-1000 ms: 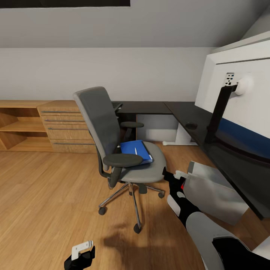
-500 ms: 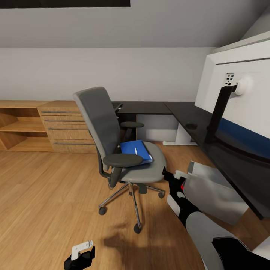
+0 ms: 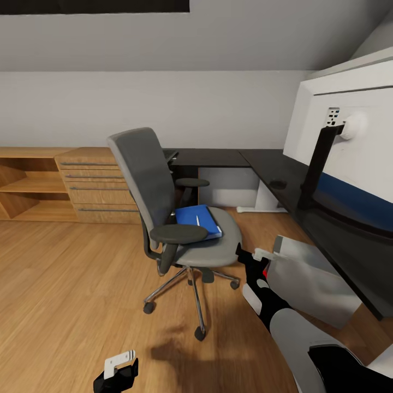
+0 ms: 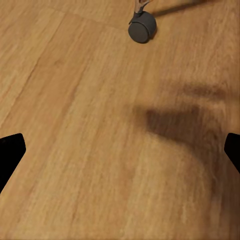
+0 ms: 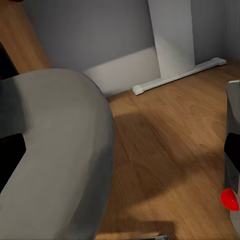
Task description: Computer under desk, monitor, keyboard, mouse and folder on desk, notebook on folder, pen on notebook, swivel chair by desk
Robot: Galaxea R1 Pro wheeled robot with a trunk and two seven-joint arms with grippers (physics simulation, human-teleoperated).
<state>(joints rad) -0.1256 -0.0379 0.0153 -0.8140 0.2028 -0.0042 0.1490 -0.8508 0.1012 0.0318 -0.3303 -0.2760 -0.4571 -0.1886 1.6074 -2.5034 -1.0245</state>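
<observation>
The grey swivel chair (image 3: pixel 164 196) stands on the floor left of the black desk (image 3: pixel 218 157). On its seat lies the blue folder (image 3: pixel 204 222) with the white pen (image 3: pixel 197 219) on top. The notebook is out of view. The monitor (image 3: pixel 355 147) shows its white back on the desk at right, with the dark mouse (image 3: pixel 278 184) near its stand. Behind the chair back the keyboard (image 3: pixel 170 154) peeks out. The silver computer (image 3: pixel 311 278) sits under the desk. My right gripper (image 3: pixel 246 254) is open beside the seat (image 5: pixel 60 150). My left gripper (image 3: pixel 121 368) hangs open over the floor.
A light wood cabinet (image 3: pixel 98 183) and open shelves (image 3: pixel 27 185) line the back wall at left. The desk's white leg (image 5: pixel 172 35) stands beyond the seat. A chair caster (image 4: pixel 141 29) rests on the wood floor (image 3: pixel 71 284) near my left gripper.
</observation>
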